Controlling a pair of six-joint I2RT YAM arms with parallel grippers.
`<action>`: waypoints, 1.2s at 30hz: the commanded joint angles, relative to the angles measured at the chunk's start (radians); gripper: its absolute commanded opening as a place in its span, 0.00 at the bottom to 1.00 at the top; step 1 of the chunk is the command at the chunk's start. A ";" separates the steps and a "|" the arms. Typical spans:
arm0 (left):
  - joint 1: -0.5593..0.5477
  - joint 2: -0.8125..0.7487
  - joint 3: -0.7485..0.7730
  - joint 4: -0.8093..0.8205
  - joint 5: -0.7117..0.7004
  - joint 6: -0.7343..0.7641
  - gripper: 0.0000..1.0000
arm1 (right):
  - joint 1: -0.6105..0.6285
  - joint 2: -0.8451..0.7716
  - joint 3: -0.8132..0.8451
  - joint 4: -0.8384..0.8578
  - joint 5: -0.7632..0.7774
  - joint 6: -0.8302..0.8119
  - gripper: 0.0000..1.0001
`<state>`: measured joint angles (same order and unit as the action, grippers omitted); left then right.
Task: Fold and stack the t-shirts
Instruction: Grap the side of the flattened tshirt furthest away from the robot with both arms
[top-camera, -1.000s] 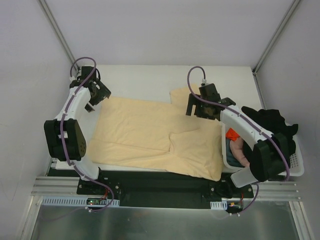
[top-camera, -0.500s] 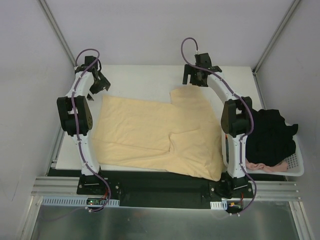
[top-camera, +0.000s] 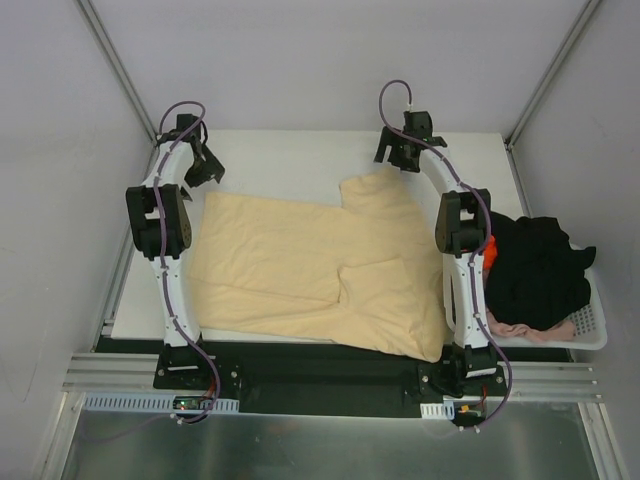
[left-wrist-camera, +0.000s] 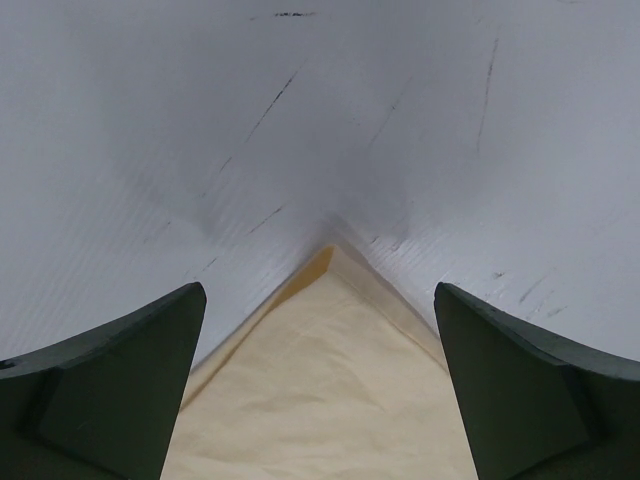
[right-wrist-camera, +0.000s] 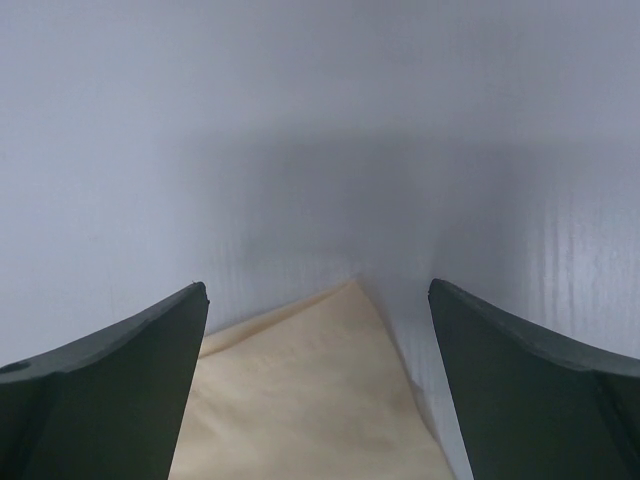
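A large pale peach-yellow t-shirt (top-camera: 300, 265) lies spread on the white table (top-camera: 290, 160), with part folded over near the front. My left gripper (top-camera: 203, 172) is open at the shirt's far left corner, which shows between the fingers in the left wrist view (left-wrist-camera: 330, 380). My right gripper (top-camera: 392, 162) is open at the far right corner, which lies between the fingers in the right wrist view (right-wrist-camera: 310, 400). Neither holds cloth. A black t-shirt (top-camera: 535, 265), a bit of orange t-shirt (top-camera: 488, 250) and a pinkish t-shirt (top-camera: 525, 330) lie in the basket.
The white plastic lattice basket (top-camera: 597, 325) stands at the table's right edge beside the right arm. Grey walls close in the back and both sides. Bare white table lies behind the shirt. A black rail runs along the front.
Both arms have stretched toward the back of the table. The right gripper moved from over the shirt to its far right corner; the left gripper moved to the far left corner.
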<state>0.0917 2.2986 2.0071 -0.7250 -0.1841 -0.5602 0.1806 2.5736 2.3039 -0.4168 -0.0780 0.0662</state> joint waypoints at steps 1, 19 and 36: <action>0.002 0.028 0.051 -0.034 0.008 0.016 0.99 | 0.013 0.014 0.051 0.010 -0.083 0.081 0.97; 0.005 0.082 0.039 -0.039 0.077 0.014 0.86 | 0.045 -0.006 0.028 -0.089 -0.079 0.037 0.63; 0.005 0.096 0.090 -0.040 0.123 0.003 0.65 | 0.048 -0.105 -0.031 -0.048 -0.066 -0.020 0.01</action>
<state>0.0944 2.3730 2.0411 -0.7536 -0.1120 -0.5549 0.2226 2.5752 2.2860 -0.4702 -0.1425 0.0849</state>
